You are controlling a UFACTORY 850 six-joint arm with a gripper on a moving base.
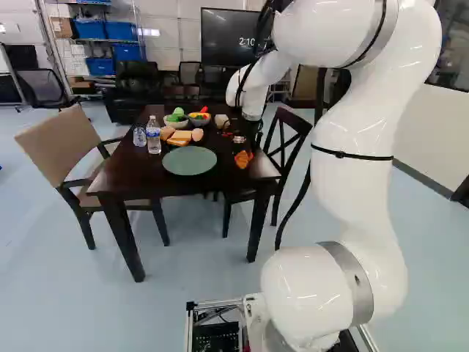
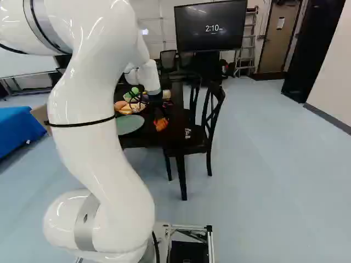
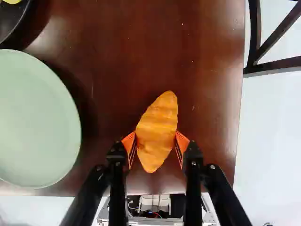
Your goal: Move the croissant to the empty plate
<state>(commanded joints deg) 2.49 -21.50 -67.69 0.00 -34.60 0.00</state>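
Low over the table's near right part, the gripper (image 1: 244, 150) shows in the left base view with the orange croissant (image 1: 242, 159) at its fingertips. In the wrist view the gripper (image 3: 155, 143) is shut on the croissant (image 3: 159, 127), an orange pad touching it from each side. The croissant's pointed ends stick out ahead of and behind the fingers. Whether it touches the table cannot be told. Beside the gripper lies the empty pale green plate (image 3: 37, 120), seen also as a green plate (image 1: 190, 160) near the table's front edge.
On the dark table (image 1: 117, 176), bread pieces (image 1: 181, 138), two bottles (image 1: 153, 135) and bowls with colourful items (image 1: 198, 119) stand beyond the plate. A beige chair (image 1: 60, 143) is at the table's left, a dark chair (image 2: 211, 115) at its right.
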